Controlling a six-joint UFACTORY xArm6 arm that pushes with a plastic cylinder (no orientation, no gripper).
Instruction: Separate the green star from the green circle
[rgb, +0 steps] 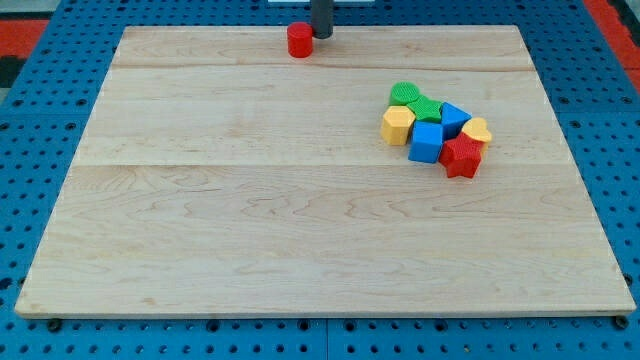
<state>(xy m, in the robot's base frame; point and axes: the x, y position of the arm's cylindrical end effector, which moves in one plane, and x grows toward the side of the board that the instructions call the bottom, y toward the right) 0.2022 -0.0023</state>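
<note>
The green star (404, 94) and the green circle (426, 109) touch each other at the top of a tight cluster on the right of the wooden board (250, 200). My tip (322, 35) is at the view's top centre, right beside a red cylinder (299, 40) and far up-left of the cluster. The cluster also holds a yellow hexagon (397, 125), a blue cube (427, 142), a blue triangle (455, 119), a yellow heart (477, 131) and a red star (462, 157).
The board lies on a blue pegboard surface (50, 90). The red cylinder stands near the board's top edge.
</note>
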